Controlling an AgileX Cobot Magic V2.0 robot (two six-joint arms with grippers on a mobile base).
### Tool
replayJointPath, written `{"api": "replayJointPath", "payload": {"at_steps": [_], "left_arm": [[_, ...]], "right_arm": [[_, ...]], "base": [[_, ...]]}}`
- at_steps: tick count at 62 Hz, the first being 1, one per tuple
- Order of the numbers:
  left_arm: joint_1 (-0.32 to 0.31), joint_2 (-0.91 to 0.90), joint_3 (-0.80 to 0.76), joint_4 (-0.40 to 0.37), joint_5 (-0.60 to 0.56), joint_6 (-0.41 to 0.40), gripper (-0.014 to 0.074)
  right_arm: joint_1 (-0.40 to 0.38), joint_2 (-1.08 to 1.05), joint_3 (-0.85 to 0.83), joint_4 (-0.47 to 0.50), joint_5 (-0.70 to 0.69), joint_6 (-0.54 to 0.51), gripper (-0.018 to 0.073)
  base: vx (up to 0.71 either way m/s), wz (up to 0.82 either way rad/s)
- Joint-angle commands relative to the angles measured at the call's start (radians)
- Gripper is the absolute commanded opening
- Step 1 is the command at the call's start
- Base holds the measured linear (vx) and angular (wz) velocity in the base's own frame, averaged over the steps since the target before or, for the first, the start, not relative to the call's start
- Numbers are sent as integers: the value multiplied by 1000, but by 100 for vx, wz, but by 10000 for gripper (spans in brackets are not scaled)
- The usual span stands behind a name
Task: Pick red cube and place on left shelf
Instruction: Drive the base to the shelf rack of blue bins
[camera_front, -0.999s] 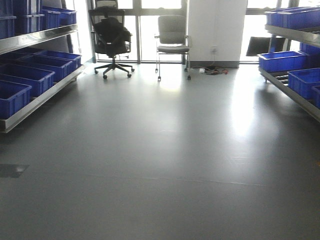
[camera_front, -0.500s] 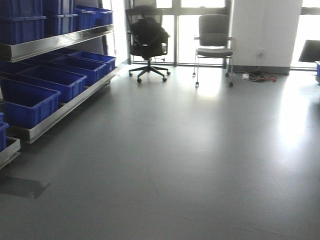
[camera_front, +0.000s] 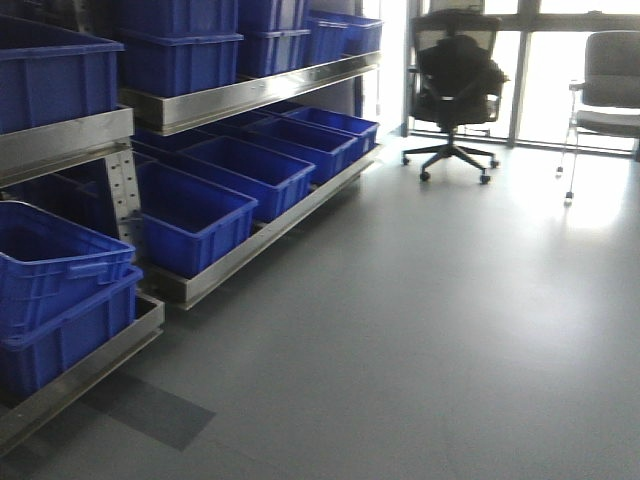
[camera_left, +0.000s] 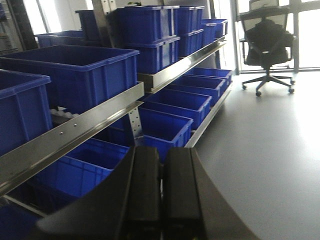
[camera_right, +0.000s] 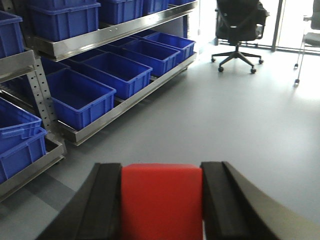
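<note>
Red cube (camera_right: 161, 210) sits clamped in the right gripper (camera_right: 161, 175), jaws snug on both sides; left shelf (camera_right: 115, 32) lies ahead and to its left, across the floor (camera_right: 225, 115). Left gripper (camera_left: 160, 165) closed, empty.

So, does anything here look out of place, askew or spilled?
Nothing stands out: the blue crates sit in orderly rows on the left shelf, and the red cube sits squarely in the right gripper.

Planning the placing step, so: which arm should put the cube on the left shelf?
Right. The right gripper is shut on the red cube, while the left gripper is shut with nothing between its fingers. The left shelf stands ahead on the left.
</note>
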Motion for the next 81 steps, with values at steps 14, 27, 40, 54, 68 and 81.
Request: {"api": "replayJointPath", "payload": {"at_steps": [14, 27, 40, 54, 68, 81], "left_arm": [[-5, 4, 22, -5, -90, 1, 106], [-5, 4, 22, -5, -90, 1, 106], [-5, 4, 22, -5, -90, 1, 106], [-5, 4, 22, -5, -90, 1, 106], [-5, 4, 22, -5, -90, 1, 106], [-5, 4, 22, -5, -90, 1, 106]], "right_arm": [[-5, 12, -31, -14, -87, -6, 57], [-5, 12, -31, -14, -87, -6, 57], [-5, 12, -31, -14, -87, -6, 57], [-5, 12, -31, -14, -87, -6, 57], [-5, 12, -31, -14, -87, -6, 57], [-5, 12, -31, -14, -87, -6, 57]], "base": [[55, 56], [50, 58], [45, 68], [38, 78], [30, 65], [21, 61]]}}
